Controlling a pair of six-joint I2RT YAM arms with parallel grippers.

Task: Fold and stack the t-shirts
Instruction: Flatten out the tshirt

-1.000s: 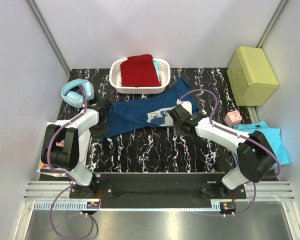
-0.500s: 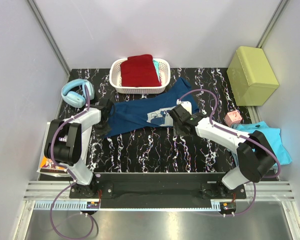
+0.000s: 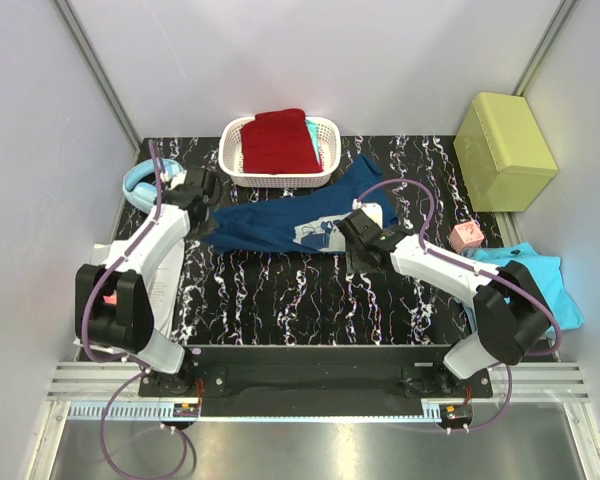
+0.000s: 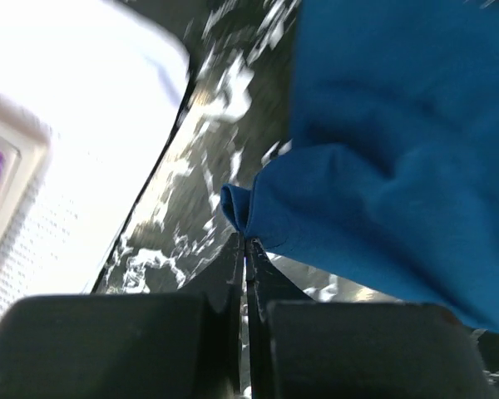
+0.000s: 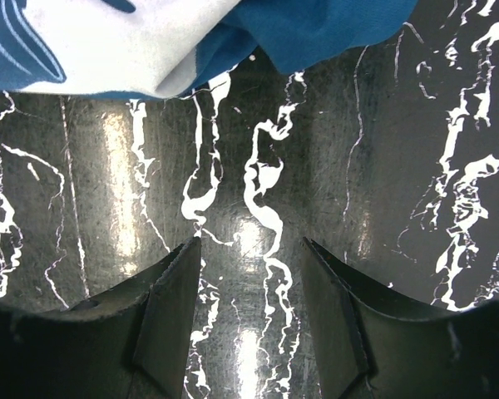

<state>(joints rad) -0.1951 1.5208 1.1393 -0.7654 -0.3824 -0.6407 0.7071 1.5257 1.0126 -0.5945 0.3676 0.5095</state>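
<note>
**Task items**
- Navy t-shirt (image 3: 280,222): spread loosely across the far-middle of the table (image 3: 280,300), with one sleeve reaching far-right and the white print (image 3: 318,233) facing up on its near-right part.
- Dark red t-shirt (image 3: 278,140): folded, lying in the white basket (image 3: 229,150) at the far edge.
- Turquoise t-shirt (image 3: 542,285): crumpled at the near-right corner, partly behind the right arm.

**Grippers**
- Left gripper (image 4: 245,249): fingers pressed together, pinching a fold of the navy t-shirt's (image 4: 382,166) left hem. The cloth there is raised off the marble surface.
- Right gripper (image 5: 249,249): fingers spread, holding nothing, low over bare table just near of the white print (image 5: 108,41).

**Surroundings**
- Light blue headphones (image 3: 138,184): at the far-left, just beside the left gripper (image 3: 202,198) and partly covered by that arm.
- White sheet (image 3: 162,290): at the table's left edge, under the left arm. It is blurred in the wrist view.
- Yellow-green box (image 3: 505,138): at the far-right, well apart from the shirt.
- Small pink object (image 3: 467,237): on the right, between the box and the turquoise t-shirt. It may be a small box, but it is too small to tell.

**Edges and room**
- The basket's near rim sits just beside the navy t-shirt's far edge.
- Grey walls (image 3: 40,150) close the left, far and right sides.
- Bare marble runs from the shirt's near hem to the arm bases. The right gripper (image 3: 358,240) stands at the far side of this stretch.
</note>
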